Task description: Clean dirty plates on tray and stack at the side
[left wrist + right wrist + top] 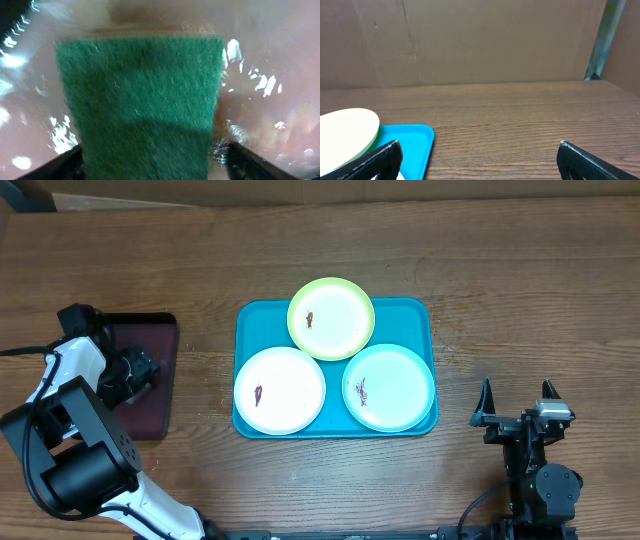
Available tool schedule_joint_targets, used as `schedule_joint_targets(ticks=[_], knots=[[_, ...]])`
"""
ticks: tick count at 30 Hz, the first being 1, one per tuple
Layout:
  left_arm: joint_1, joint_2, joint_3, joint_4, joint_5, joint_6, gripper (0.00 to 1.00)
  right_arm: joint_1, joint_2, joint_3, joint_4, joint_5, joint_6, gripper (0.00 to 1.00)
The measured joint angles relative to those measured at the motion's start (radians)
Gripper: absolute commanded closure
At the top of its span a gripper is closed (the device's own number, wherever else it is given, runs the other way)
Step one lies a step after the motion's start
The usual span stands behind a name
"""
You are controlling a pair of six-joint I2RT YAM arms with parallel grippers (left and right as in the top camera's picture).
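The turquoise tray point(256, 322) lies in the middle of the table with three plates on it. The lime-green plate point(331, 318) sits at the back, the white plate point(280, 390) front left and the pale aqua plate point(389, 387) front right. Each has a small dark red smear. My left gripper point(140, 370) is down over the maroon tray, open, its fingers point(155, 152) straddling a green scouring pad point(140, 90). My right gripper point(517, 390) is open and empty, right of the tray. Its wrist view shows the open fingers point(479, 147), the tray corner point(412, 140) and the lime-green plate's edge point(345, 132).
A dark maroon tray point(160, 345) lies at the left of the table under the left gripper. A cardboard wall point(480, 40) stands behind the wooden table point(500, 300).
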Motion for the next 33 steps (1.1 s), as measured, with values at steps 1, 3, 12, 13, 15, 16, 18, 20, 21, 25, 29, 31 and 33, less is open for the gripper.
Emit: schedule_joint_targets(ticks=[1, 3, 12, 13, 15, 16, 18, 20, 21, 25, 29, 31, 33], knots=[[0.000, 0.000, 0.000, -0.010, 0.007, 0.003, 0.39, 0.000, 0.000, 0.000, 0.000, 0.000, 0.000, 0.00], [0.000, 0.000, 0.000, -0.018, 0.010, -0.001, 0.66, 0.000, 0.000, 0.000, -0.001, 0.000, 0.000, 0.00], [0.000, 0.000, 0.003, -0.012, 0.029, 0.003, 0.11, 0.000, 0.000, 0.000, 0.000, 0.000, 0.000, 0.00], [0.000, 0.000, 0.003, -0.008, 0.029, -0.001, 0.00, 0.000, 0.000, 0.000, 0.000, 0.000, 0.000, 0.00], [0.000, 0.000, 0.003, 0.011, 0.033, 0.000, 0.00, 0.000, 0.000, 0.000, 0.000, 0.000, 0.000, 0.00], [0.000, 0.000, 0.003, 0.026, 0.034, 0.000, 0.00, 0.000, 0.000, 0.000, -0.001, 0.000, 0.000, 0.00], [0.000, 0.000, 0.003, 0.063, 0.035, -0.001, 0.00, 0.000, 0.000, 0.000, 0.000, 0.000, 0.000, 0.00], [0.000, 0.000, 0.003, 0.089, 0.031, 0.000, 0.00, 0.000, 0.000, 0.000, -0.001, 0.000, 0.000, 0.00], [0.000, 0.000, 0.003, 0.099, 0.025, 0.000, 0.00, 0.000, 0.000, 0.000, 0.000, 0.000, 0.000, 0.00], [0.000, 0.000, 0.003, 0.132, -0.004, -0.002, 0.14, 0.000, 0.000, 0.000, -0.001, 0.000, 0.000, 0.00], [0.000, 0.001, 0.003, 0.163, -0.022, -0.003, 0.56, 0.000, 0.000, 0.000, 0.000, 0.000, 0.000, 0.00], [0.000, 0.002, 0.003, 0.178, -0.026, -0.002, 0.74, 0.000, 0.000, 0.000, 0.000, 0.000, 0.000, 0.00], [0.000, 0.002, 0.002, 0.194, -0.031, 0.000, 0.96, 0.000, 0.000, 0.000, 0.000, 0.000, 0.000, 0.00]])
